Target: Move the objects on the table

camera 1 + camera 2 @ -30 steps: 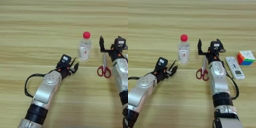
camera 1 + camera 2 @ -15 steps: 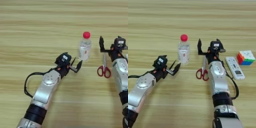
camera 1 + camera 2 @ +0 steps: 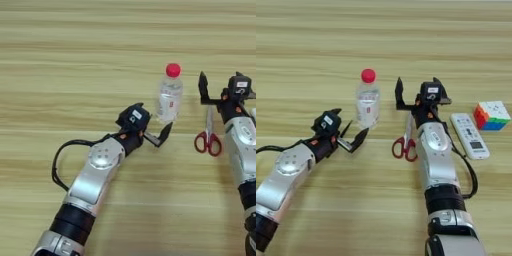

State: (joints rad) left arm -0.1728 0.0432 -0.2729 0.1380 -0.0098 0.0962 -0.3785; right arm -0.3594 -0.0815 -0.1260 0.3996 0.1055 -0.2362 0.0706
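The left pincer (image 3: 353, 136) is spread wide just beside the clear plastic red-capped bottle (image 3: 367, 101); the right pincer (image 3: 417, 92), also released, hovers over red-handled scissors (image 3: 405, 140).

Light-tan wooden desk (image 3: 65, 60) fills both views, horizontal grain stripes, evenly lit, no walls or floor visible.

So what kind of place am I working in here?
Probably a lab test bench rather than a home: a bare wooden table set with unrelated items, a bottle, scissors, a remote and a puzzle cube, spaced apart.
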